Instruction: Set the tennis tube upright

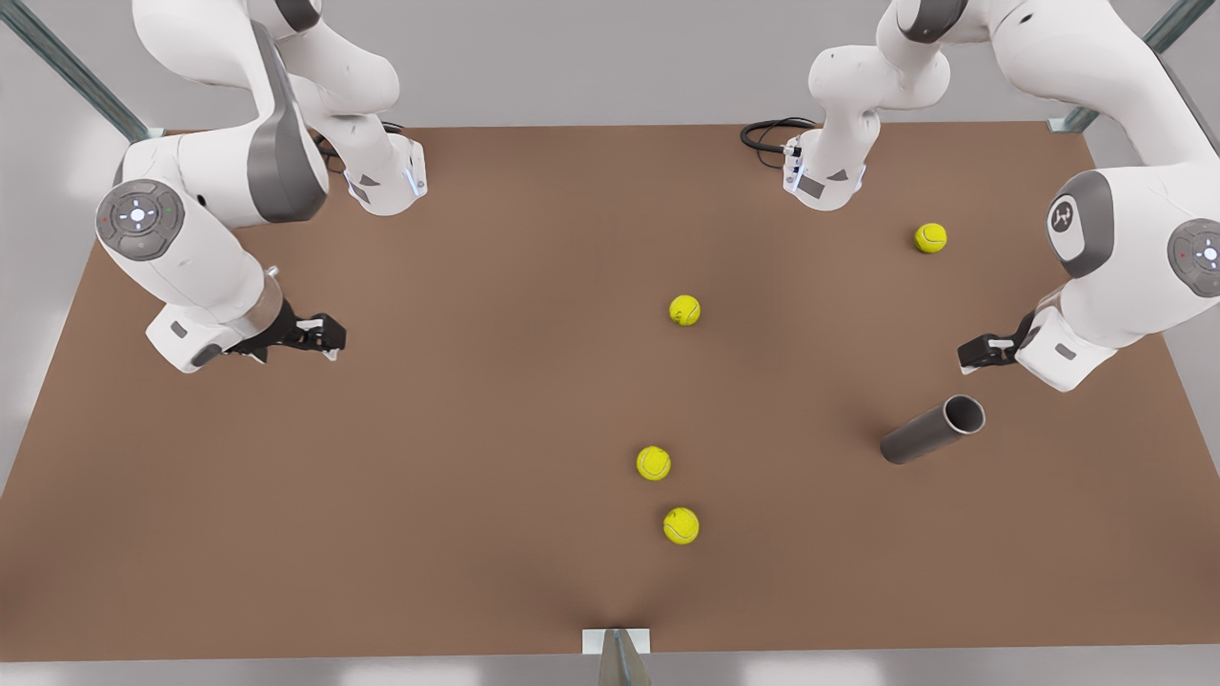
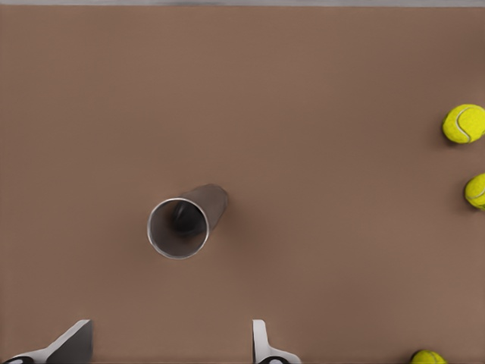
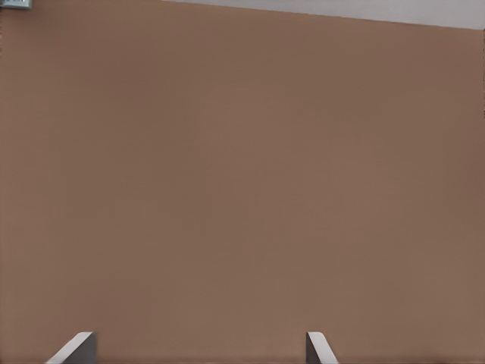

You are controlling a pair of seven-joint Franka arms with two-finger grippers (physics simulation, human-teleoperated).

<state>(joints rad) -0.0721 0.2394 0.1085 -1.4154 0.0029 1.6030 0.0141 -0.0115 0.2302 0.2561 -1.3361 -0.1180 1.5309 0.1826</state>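
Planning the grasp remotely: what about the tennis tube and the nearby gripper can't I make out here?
- Tennis tube: far end open or capped; its dark interior hides it in the left wrist view.
- Left gripper: fingers cut off by the left wrist view's edge.
- Tennis ball: cut by that edge too.

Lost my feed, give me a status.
Left gripper open, hovering near the tube. Right gripper open, waiting over bare table. Tube standing upright. Four balls, nearest, clear of it.

Left gripper (image 1: 965, 354), right gripper (image 1: 334, 335), fingers apart.
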